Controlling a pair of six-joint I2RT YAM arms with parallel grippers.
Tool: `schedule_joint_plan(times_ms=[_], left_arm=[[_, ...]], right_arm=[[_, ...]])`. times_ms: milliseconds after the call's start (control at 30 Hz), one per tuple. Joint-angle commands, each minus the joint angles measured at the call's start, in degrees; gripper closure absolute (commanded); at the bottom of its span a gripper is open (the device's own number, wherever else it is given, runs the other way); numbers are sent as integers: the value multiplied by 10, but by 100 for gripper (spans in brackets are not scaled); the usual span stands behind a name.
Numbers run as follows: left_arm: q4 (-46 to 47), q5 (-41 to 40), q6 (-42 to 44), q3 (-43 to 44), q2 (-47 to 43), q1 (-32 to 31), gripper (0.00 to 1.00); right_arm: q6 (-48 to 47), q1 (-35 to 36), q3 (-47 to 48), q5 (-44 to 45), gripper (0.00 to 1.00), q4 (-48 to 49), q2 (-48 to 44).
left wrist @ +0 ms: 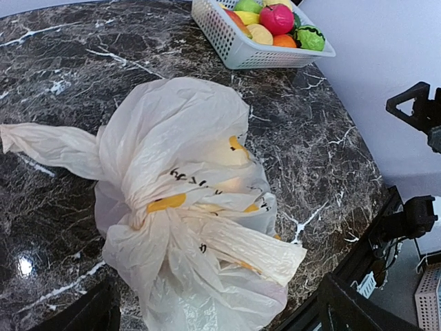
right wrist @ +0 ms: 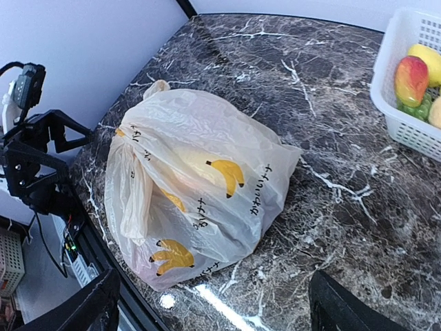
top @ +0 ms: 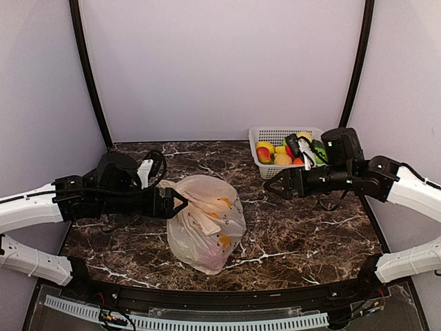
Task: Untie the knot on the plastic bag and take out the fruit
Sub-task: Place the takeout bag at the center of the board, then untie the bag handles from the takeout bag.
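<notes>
The thin, crinkly cream plastic bag (top: 207,221) printed with yellow bananas lies near the middle of the dark marble table (top: 310,234), bulging and closed. Seen from the left wrist, the knot (left wrist: 134,203), a twisted lump of the bag's own plastic with two loose tails running out of it, is still tied. So the first step has not been done, by the look of it. Whatever fruit is inside stays hidden behind the cloudy plastic, and none lies loose on the table.

The left claw (top: 180,202) is released, its jaws spread wide and level with the bag's left edge, just beside it, holding nothing. The right claw (top: 273,185) is also released and empty, hanging well to the right of the bag, nearer the white mesh basket (top: 265,170) at the back right. That basket holds glossy toy pieces in red, yellow, orange and green. Still to do: grip the tails, work the knot loose, open the mouth, lift the fruit out.
</notes>
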Motion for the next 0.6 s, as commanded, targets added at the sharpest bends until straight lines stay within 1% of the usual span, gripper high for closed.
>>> schedule_joint_plan(times_ms=[0,167,267,367,567], left_arm=[[-48,-34,-54,-15,-16,7,1],[-32,-1,-78,-59,-19,43,1],[25,31,-94,-92,-27,61,1],[68,46,-105,-119,-28,66,2],[120,85,-121,-137,-10,68,11]], right_arm=[[-25,55,55,53,8,36,63],[-43,81,113,39,8,56,144],[-61,82,144,10,7,82,191],[-87,82,185,-9,6,95,240],[-131,79,284,-39,5,92,343]])
